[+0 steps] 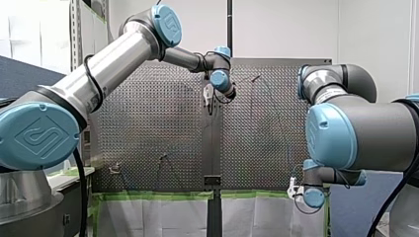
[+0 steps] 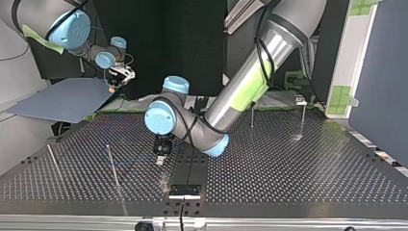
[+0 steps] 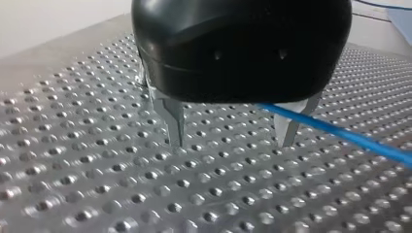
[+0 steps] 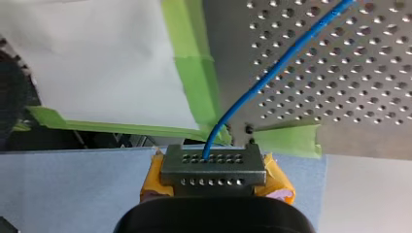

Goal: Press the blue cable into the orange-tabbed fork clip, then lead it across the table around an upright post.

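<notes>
We're pinching the blue cable (image 4: pixel 272 73) in our right gripper's (image 4: pixel 209 158) yellow pads just off the perforated table's (image 4: pixel 340 82) edge while our left gripper (image 3: pixel 231 143) is hovering spread open low over it, cable slanting across one finger, so closing carelessly is probably risking a miss.

The cable (image 4: pixel 272 73) is showing blue, the table (image 3: pixel 121 194) is shining silver with little holes, the tape (image 4: pixel 187 48) is showing green.
</notes>
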`<state>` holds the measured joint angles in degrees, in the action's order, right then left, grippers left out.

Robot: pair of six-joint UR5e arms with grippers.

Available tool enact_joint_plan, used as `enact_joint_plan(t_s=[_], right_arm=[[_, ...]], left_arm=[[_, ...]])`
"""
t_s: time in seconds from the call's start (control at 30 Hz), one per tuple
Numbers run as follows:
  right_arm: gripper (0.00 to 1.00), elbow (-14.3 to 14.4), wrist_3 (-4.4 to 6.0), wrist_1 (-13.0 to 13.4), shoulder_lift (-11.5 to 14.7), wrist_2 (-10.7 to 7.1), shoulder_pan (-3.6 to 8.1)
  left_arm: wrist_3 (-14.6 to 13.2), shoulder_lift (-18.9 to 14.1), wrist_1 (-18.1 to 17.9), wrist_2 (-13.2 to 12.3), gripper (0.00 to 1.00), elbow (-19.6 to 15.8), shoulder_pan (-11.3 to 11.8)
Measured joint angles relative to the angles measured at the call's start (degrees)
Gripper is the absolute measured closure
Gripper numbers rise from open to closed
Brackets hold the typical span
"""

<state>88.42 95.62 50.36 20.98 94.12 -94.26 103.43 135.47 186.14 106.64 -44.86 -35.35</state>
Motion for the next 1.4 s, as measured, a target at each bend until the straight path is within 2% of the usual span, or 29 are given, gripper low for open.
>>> enact_joint_plan(t_s=[0.1, 0.13, 0.47, 0.83, 1.2, 1.4], right_arm=[[1.0, -0.07, -0.27, -0.5, -0.02, -0.63, 0.01], [1.0, -0.09, -0.32, -0.59, -0.01, -0.75, 0.03], [1.0, -0.4, -0.74, -0.9, 0.0, -1.08, -0.24], [1.0, -0.47, -0.76, -0.98, -0.03, -1.04, -0.33], [1.0, -0.48, -0.5, -1.15, -0.07, -1.04, -0.36], [1.0, -0.47, -0.5, -1.36, -0.07, -1.01, -0.36]], left_arm=[[1.69, 0.0, 1.7, 0.33, 0.05, 0.0, 0.07], [2.21, 0.0, 2.21, 0.62, 0.02, 0.0, 0.07], [7.73, -0.01, 7.56, 4.92, 0.02, -0.02, 0.11], [13.34, -0.05, 8.21, 9.35, 0.02, -0.02, -0.3], [14.16, -1.48, 8.52, 10.36, 0.02, -0.08, -1.56], [13.89, -2.87, 9.5, 8.74, 0.02, -0.11, -2.86]])
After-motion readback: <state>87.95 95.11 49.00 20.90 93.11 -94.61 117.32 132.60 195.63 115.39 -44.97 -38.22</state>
